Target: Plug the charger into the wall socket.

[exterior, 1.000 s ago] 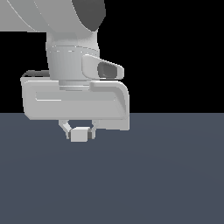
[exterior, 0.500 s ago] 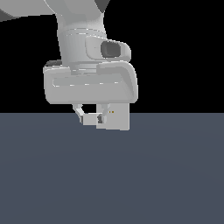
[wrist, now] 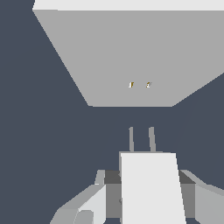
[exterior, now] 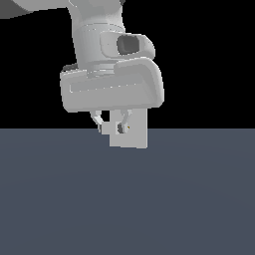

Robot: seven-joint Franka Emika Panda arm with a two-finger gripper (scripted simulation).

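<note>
The small off-white boxy charger [wrist: 151, 188] sat pinched between the gripper [wrist: 144, 197] jaws, its two prongs facing the upright light-grey square wall socket [wrist: 131, 57], not touching.

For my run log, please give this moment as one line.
gripper: shut on charger | prongs: facing wall socket, not inserted | gap: visible | holes: slightly off prongs' line

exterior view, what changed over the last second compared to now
The arm swung toward the exterior view's right, carrying the charger with it. The wall socket, partly in view a second ago, now shows more behind the tool. In the wrist view the charger's two prongs point at the plate's holes, with a gap left. The tool stayed shut on the charger throughout; the floor looks unchanged.
</note>
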